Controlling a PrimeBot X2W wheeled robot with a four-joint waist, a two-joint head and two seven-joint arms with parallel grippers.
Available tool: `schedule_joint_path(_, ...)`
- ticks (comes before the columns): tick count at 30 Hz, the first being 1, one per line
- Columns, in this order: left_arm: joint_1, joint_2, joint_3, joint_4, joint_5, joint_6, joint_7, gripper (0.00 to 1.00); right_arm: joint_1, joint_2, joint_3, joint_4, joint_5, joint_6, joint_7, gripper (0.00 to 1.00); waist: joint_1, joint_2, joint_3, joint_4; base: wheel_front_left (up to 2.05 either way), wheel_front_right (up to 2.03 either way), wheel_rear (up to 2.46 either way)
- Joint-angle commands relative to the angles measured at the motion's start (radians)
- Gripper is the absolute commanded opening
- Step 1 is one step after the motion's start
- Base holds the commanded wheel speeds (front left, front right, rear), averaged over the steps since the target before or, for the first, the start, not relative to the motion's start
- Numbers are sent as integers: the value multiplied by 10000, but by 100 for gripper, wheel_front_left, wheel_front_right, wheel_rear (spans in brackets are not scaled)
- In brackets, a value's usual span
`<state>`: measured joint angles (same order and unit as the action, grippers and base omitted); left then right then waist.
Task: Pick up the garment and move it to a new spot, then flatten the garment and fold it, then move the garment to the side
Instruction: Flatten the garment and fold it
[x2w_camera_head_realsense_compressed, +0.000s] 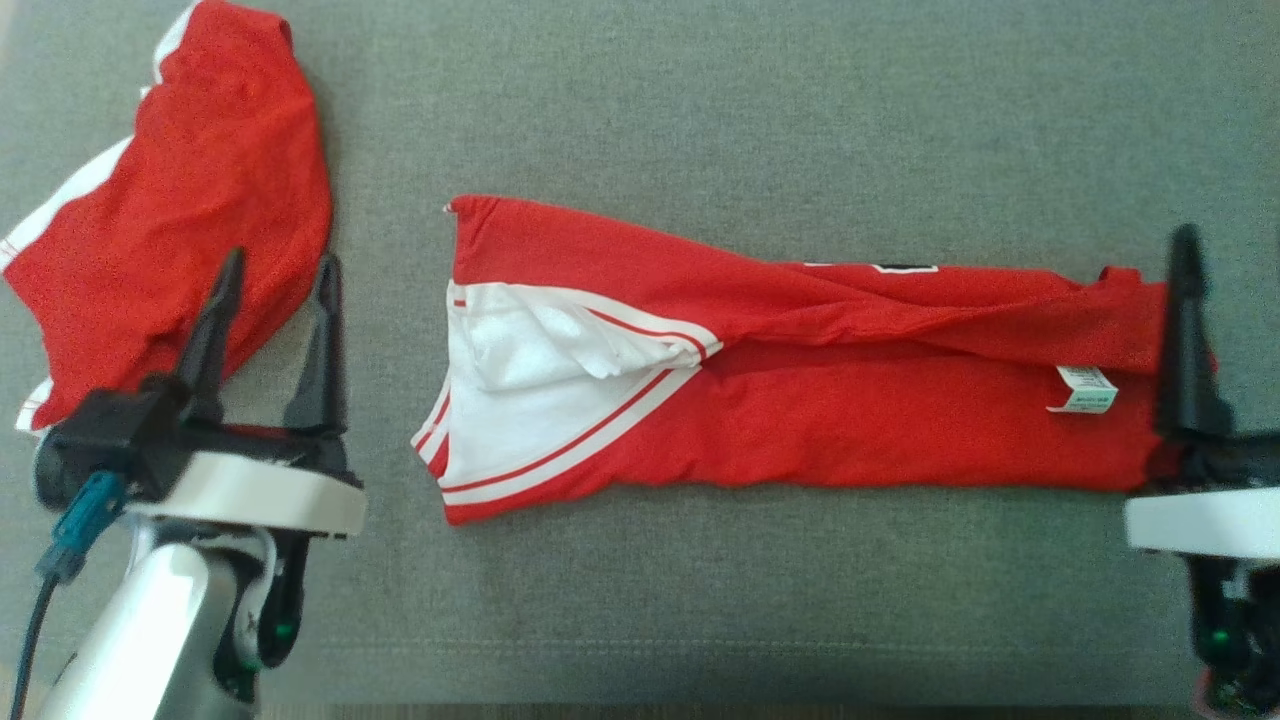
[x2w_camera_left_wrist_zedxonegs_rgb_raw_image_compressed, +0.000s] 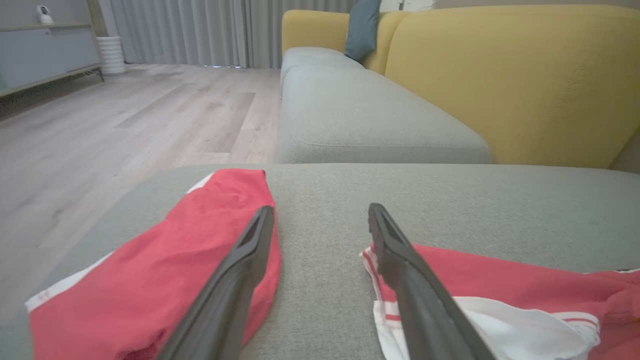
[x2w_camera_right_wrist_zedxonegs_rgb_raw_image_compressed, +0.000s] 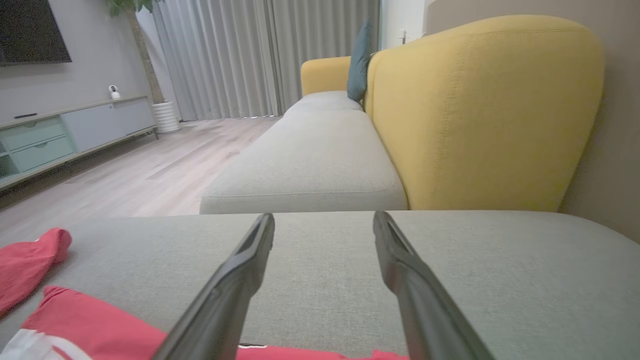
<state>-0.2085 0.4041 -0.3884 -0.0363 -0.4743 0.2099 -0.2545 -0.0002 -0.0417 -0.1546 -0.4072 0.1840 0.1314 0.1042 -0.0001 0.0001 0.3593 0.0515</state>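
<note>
The red-and-white jersey garment (x2w_camera_head_realsense_compressed: 800, 420) is laid as a long strip on the grey fabric sofa seat (x2w_camera_head_realsense_compressed: 760, 110), judged mid-fold. Left pincer (x2w_camera_head_realsense_compressed: 282, 262) and right pincer (x2w_camera_right_wrist_zedxonegs_rgb_raw_image_compressed: 324, 220) are spread wide, empty; its ends must be gripped next.

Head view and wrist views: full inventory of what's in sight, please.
long garment: one, red with white panel and stripes, lying lengthwise mid-cushion
care label: one, white, near that garment's right end
second garment: one, red with white trim, bunched at cushion's left
cushion: one, grey, under both garments
sofa: one, yellow back with grey seats, beyond the cushion
pillow: one, teal, on the sofa
curtains: one set, grey, far wall
floor: one, pale wood, beside the sofa
left pincer: one, dark, open, between the two garments
right pincer: one, dark, open, at the long garment's right end
</note>
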Motion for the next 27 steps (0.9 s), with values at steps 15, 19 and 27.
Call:
schedule_joint_path(15,798,56,1097,-594,665,54,-71,100,-141,-98,1124,743,32,-7,-357,100,1,-1,-487,1,0,0,0)
schedule_joint_path(19,768,27,1131,-571,711,-17,-71,100,-247,-92,1151,821,89,-7,-394,100,1,-1,-433,15,0,0,0)
schedule_joint_path(27,692,-46,1185,-511,742,-165,-72,100,-333,-88,920,1054,236,-7,-389,100,1,-1,-263,42,0,0,0)
